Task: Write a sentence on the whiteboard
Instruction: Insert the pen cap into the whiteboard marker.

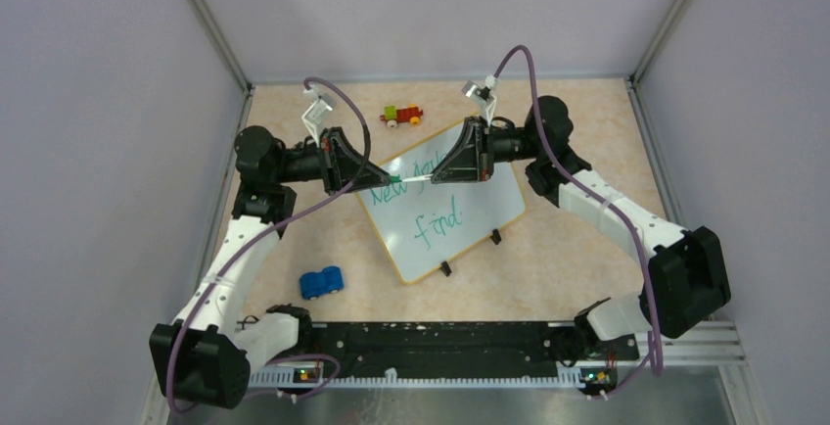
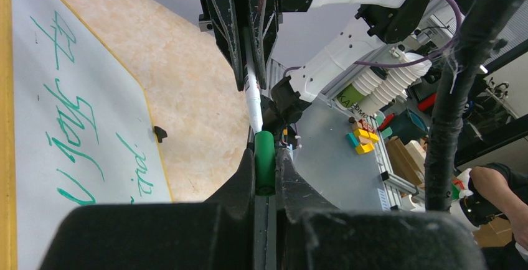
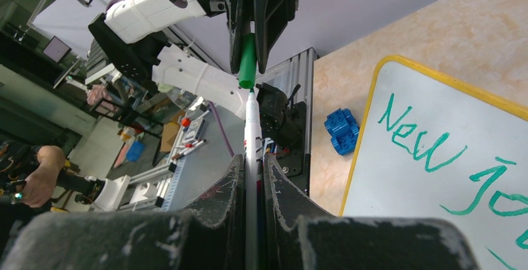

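Note:
The whiteboard [image 1: 489, 205] lies tilted on the table, with the green sentence [image 1: 436, 214] on it in two lines, the lower reading "find". My left gripper [image 1: 377, 183] is shut on a green marker cap [image 1: 389, 182]. My right gripper [image 1: 431, 176] is shut on a white marker [image 1: 416, 179]. Both are held above the board's upper left part, facing each other. In the left wrist view the marker [image 2: 252, 96] meets the cap [image 2: 264, 161] at its mouth. In the right wrist view the marker [image 3: 251, 133] points up at the cap [image 3: 247, 61].
A red, yellow and green toy train [image 1: 402, 115] stands behind the board. A blue brick [image 1: 321, 282] lies near the board's lower left. Black clips [image 1: 445, 268] stick out from the board's near edge. Walls close in the table on three sides.

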Robot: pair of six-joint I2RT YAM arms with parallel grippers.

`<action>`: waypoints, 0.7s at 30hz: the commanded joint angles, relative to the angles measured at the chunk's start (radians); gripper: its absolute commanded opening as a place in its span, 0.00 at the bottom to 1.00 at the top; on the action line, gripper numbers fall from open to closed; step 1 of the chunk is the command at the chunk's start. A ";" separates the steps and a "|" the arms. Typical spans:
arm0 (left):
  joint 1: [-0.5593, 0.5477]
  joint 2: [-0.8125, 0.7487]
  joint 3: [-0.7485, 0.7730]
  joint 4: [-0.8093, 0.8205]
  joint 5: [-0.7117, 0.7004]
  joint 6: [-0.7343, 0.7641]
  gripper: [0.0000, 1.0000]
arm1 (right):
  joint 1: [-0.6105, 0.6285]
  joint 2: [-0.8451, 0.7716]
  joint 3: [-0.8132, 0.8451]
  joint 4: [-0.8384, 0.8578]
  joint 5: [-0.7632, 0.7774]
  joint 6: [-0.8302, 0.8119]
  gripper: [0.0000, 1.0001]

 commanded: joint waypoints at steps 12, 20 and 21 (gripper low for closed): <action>-0.003 -0.019 0.059 -0.104 -0.010 0.116 0.00 | -0.001 -0.035 0.043 0.033 -0.017 -0.022 0.00; -0.004 -0.012 0.059 -0.076 -0.026 0.072 0.00 | -0.001 -0.023 0.047 0.034 0.002 -0.026 0.00; -0.005 -0.009 0.053 -0.050 -0.027 0.049 0.00 | 0.000 -0.019 0.049 0.039 0.006 -0.022 0.00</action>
